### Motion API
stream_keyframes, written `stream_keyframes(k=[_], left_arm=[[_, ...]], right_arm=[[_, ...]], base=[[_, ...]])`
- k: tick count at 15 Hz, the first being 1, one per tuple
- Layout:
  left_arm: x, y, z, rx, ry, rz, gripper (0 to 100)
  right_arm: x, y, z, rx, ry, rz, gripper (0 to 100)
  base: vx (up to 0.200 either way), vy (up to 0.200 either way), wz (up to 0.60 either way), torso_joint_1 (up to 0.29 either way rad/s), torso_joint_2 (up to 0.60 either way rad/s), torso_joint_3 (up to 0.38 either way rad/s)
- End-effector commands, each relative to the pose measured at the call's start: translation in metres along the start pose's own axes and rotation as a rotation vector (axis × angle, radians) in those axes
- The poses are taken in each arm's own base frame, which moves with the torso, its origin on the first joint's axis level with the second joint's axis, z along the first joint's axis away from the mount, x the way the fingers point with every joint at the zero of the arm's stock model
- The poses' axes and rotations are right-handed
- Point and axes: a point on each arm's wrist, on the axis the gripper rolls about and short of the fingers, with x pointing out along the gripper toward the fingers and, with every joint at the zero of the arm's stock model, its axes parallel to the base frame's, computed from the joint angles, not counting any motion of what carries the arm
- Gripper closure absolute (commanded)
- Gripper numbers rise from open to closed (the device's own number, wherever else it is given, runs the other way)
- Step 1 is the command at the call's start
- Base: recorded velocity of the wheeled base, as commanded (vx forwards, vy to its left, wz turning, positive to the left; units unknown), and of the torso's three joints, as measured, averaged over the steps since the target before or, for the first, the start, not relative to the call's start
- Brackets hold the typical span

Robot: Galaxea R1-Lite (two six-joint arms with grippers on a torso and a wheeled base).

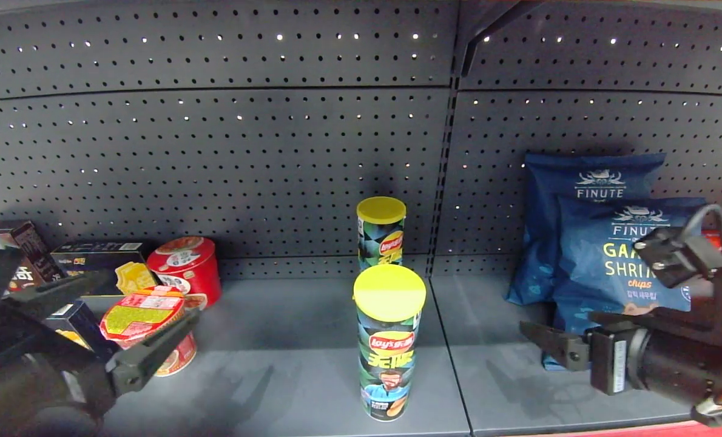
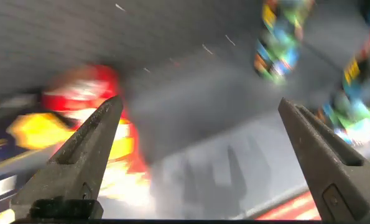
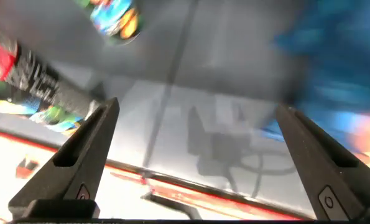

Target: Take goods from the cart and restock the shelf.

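Observation:
Two chip cans with yellow lids stand mid-shelf, one in front [image 1: 389, 340] and one behind [image 1: 381, 233]. Left of them are a red noodle cup [image 1: 185, 267] and a second cup [image 1: 145, 321] with a yellow and red lid. My left gripper [image 1: 148, 295] hovers open by the front cup, holding nothing; the left wrist view shows its gap [image 2: 198, 106] bare, with the red cups [image 2: 79, 93] beyond one finger. My right gripper [image 1: 555, 331] is open low on the right, in front of the blue chip bags [image 1: 603, 243], with bare shelf floor between its fingers [image 3: 197, 118].
Dark boxes [image 1: 94, 255] lie at the far left beside the cups. The grey shelf floor [image 1: 288, 328] has free room between the cups and the cans, and between the cans and the bags. A pegboard wall [image 1: 246, 152] closes the back.

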Motion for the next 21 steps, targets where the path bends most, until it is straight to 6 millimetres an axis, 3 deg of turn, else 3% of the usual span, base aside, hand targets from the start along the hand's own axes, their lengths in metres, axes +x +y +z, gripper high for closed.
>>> stream_keyframes(k=[1,6,7,8,9,11,12,13,15,16,17,18,21], left_arm=[[-0.037,0.012,0.005,-0.031,-0.104,0.113,0],[-0.114,0.031,-0.027,-0.025,-0.031,0.384,0],[-0.13,0.033,-0.04,-0.028,-0.023,0.428,0],[-0.131,0.033,-0.042,-0.029,-0.022,0.434,0],[-0.14,0.031,-0.053,-0.033,-0.003,0.499,0],[-0.139,0.025,-0.069,-0.049,0.065,0.67,0],[-0.139,0.025,-0.069,-0.049,0.065,0.67,0],[-0.137,0.02,-0.09,-0.069,0.098,0.726,0],[-0.141,0.014,-0.119,-0.071,0.02,0.552,0],[-0.141,0.014,-0.119,-0.071,0.02,0.552,0],[-0.13,0.011,-0.127,-0.111,-0.095,0.444,0],[-0.123,0.008,-0.138,-0.093,-0.108,0.374,0],[-0.122,0.006,-0.14,-0.074,-0.092,0.259,0]], right_arm=[[-0.046,-0.023,0.0,0.043,-0.107,-0.039,0],[-0.085,-0.069,-0.06,0.08,-0.191,-0.397,0],[-0.098,-0.086,-0.075,0.137,-0.207,-0.568,0],[-0.1,-0.088,-0.077,0.145,-0.211,-0.59,0],[-0.119,-0.097,-0.093,0.197,-0.212,-0.753,0],[-0.15,-0.099,-0.132,0.219,-0.176,-0.847,0],[-0.15,-0.099,-0.132,0.219,-0.176,-0.847,0],[-0.161,-0.1,-0.162,0.244,-0.266,-0.78,0],[-0.158,-0.097,-0.154,0.289,-0.388,-0.63,0],[-0.158,-0.097,-0.154,0.289,-0.388,-0.63,0],[-0.149,-0.093,-0.148,0.163,-0.447,-0.387,0],[-0.143,-0.092,-0.15,0.082,-0.452,-0.308,0],[-0.122,-0.091,-0.17,-0.105,-0.399,-0.132,0]], base=[[0.0,0.0,0.0,0.0,0.0,0.0],[0.0,0.0,0.0,0.0,0.0,0.0],[0.0,0.0,0.0,0.0,0.0,0.0],[0.0,0.0,0.0,0.0,0.0,0.0],[0.0,0.0,0.0,0.0,0.0,0.0],[0.0,0.0,0.0,0.0,0.0,0.0],[0.0,0.0,0.0,0.0,0.0,0.0],[0.0,0.0,0.0,0.0,0.0,0.0],[0.0,0.0,0.0,0.0,0.0,0.0],[0.0,0.0,0.0,0.0,0.0,0.0],[0.0,0.0,0.0,0.0,0.0,0.0],[0.0,0.0,0.0,0.0,0.0,0.0],[0.0,0.0,0.0,0.0,0.0,0.0]])
